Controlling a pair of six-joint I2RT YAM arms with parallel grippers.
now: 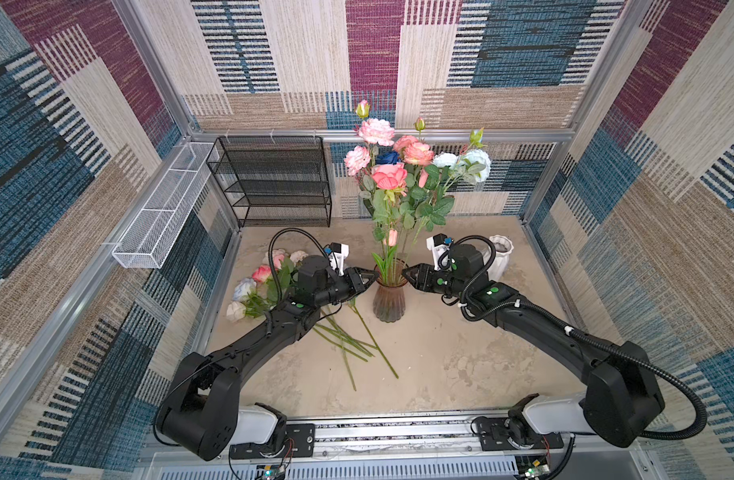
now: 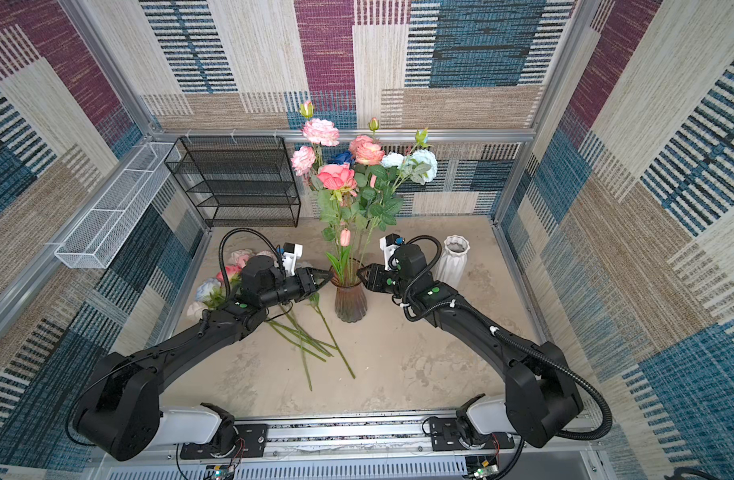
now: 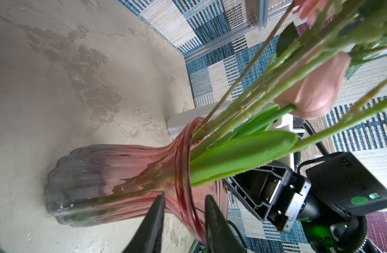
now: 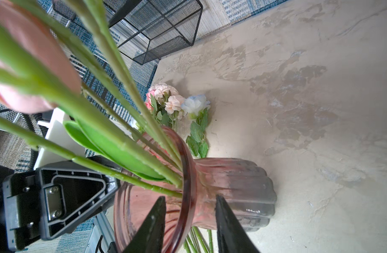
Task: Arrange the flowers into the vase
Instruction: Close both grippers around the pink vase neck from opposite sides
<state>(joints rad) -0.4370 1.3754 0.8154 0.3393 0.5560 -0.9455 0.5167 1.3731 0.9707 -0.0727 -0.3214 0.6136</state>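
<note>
Vase: the ribbed pink glass vase (image 1: 389,301) stands upright in the middle of the worktop (image 1: 460,357), between the two arms.
Flowers in the vase: the bunch of flowers (image 1: 394,178) rises tall from its narrow neck. The stems fan out, so the heads spread wide above.
Flowers waiting: the loose flowers (image 1: 253,286) lie flat at the left, partly under the left arm, with their stems pointing near. They are not yet arranged.
Left end effector (image 1: 371,276): at the vase's left lip, fingers apart with the glass rim between them, not visibly pinching.
Right end effector (image 1: 406,272): the same at the right lip, fingers apart astride the rim.
Likely reason: taking the rim from both sides would steady or shift a top-heavy vase before more stems go in.
Risk: the bunch is tall on a small base, so an uneven pull could tip it.
White vase (image 1: 500,255): stands far right, behind the right arm.
</note>
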